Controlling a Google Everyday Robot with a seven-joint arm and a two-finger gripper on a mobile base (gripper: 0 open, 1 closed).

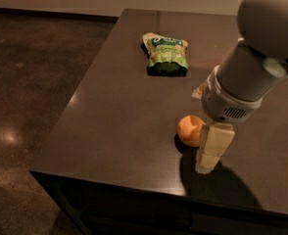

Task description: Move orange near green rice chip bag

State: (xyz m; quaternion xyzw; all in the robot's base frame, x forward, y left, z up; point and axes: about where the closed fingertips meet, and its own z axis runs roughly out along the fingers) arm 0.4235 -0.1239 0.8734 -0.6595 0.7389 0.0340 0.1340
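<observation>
The orange (188,129) lies on the dark table (114,111) near its front right part. My gripper (210,148) hangs low over the table, right against the orange's right side and partly covering it. The white arm reaches in from the upper right. The green rice chip bag (165,53) lies flat further back on the table, well apart from the orange and to its upper left.
The table's left edge (80,89) and front edge (109,179) drop off to a dark polished floor (31,92). A pale wall runs along the back. My arm covers the table's right side.
</observation>
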